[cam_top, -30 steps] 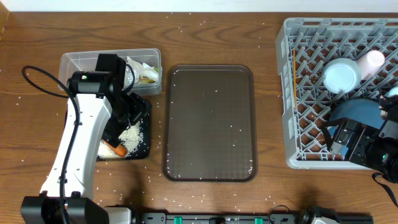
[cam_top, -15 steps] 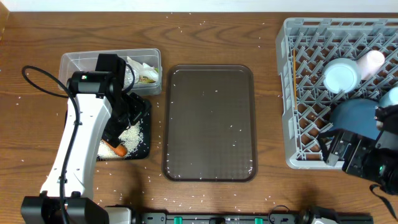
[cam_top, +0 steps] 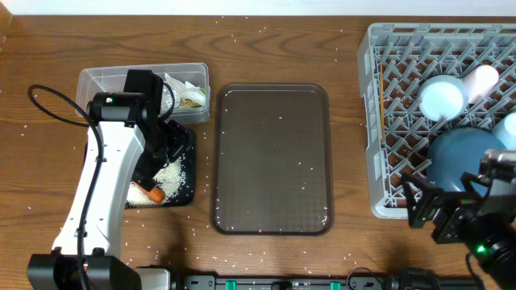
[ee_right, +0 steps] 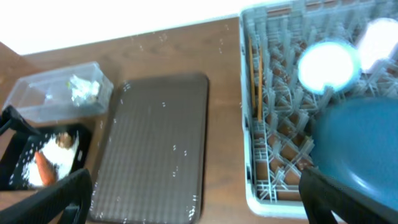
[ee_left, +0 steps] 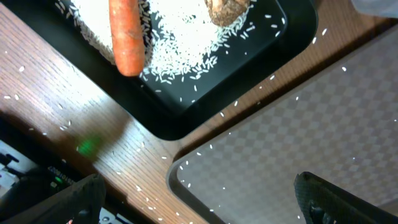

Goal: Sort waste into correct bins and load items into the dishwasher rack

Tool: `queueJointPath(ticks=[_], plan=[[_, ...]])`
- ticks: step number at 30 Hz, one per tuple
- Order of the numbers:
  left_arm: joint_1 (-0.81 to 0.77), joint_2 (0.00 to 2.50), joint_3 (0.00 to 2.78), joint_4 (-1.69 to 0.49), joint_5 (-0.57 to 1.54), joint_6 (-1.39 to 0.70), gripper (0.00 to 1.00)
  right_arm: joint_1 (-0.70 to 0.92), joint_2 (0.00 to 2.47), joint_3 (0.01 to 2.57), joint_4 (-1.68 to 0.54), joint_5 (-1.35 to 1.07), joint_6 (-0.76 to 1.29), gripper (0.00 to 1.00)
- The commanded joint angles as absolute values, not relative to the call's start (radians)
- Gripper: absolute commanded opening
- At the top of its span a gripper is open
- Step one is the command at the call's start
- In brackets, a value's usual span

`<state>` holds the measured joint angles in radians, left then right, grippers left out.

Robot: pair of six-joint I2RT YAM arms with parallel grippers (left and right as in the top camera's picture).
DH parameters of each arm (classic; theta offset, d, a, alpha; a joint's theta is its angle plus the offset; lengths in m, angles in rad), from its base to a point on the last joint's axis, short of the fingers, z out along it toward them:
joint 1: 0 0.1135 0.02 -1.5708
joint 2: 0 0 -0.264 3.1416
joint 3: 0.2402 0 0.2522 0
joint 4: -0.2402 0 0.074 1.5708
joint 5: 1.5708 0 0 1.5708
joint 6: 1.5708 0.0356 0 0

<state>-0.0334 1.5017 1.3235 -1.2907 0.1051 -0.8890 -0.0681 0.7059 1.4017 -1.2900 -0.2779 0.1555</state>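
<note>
**Waste.** The shallow black rectangular tray (ee_left: 292,37) holds the orange carrot (ee_left: 127,37), the small brown food lump (ee_left: 227,9) and a heap of white rice grains (ee_left: 180,37), so the food waste is kept together. The crumpled white-green-yellow plastic wrapper (cam_top: 184,91) lies apart in the clear rectangular plastic tub (cam_top: 105,80).

**Dishware.** The large grey pegged dishwasher rack (cam_top: 379,121) carries the big blue plate (cam_top: 459,157), small white bowl (cam_top: 442,98), white cup (cam_top: 484,79), light-blue cup (cam_top: 508,129) and thin wooden chopsticks (cam_top: 380,93) (the pegs appear to prop them). The flat brown serving tray (cam_top: 270,157) and the wooden tabletop (cam_top: 282,48) bear only stray grains. Judged: sorting and loading look complete.

**End effectors.** The left end effector (ee_left: 199,208) has its fingers spread wide and holds nothing, hanging over the black tray's corner. The right end effector (ee_right: 199,205) is likewise fully spread and empty.

**Change over 1 second.** The left arm has not moved. The right arm has drawn back off the plate toward the tabletop's near edge, uncovering it.
</note>
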Motion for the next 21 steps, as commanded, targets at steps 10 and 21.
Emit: queueJointPath(ticks=[10,21], plan=[[-0.032,1.489,1.328,-1.297,0.092,-0.879,0.98,0.059,0.326,0.676,-0.669,-0.324,0.152,0.99],[-0.032,1.489,1.328,-1.297,0.092,-0.879,0.98,0.059,0.118,0.218,-0.076,-0.397,0.152,0.99]])
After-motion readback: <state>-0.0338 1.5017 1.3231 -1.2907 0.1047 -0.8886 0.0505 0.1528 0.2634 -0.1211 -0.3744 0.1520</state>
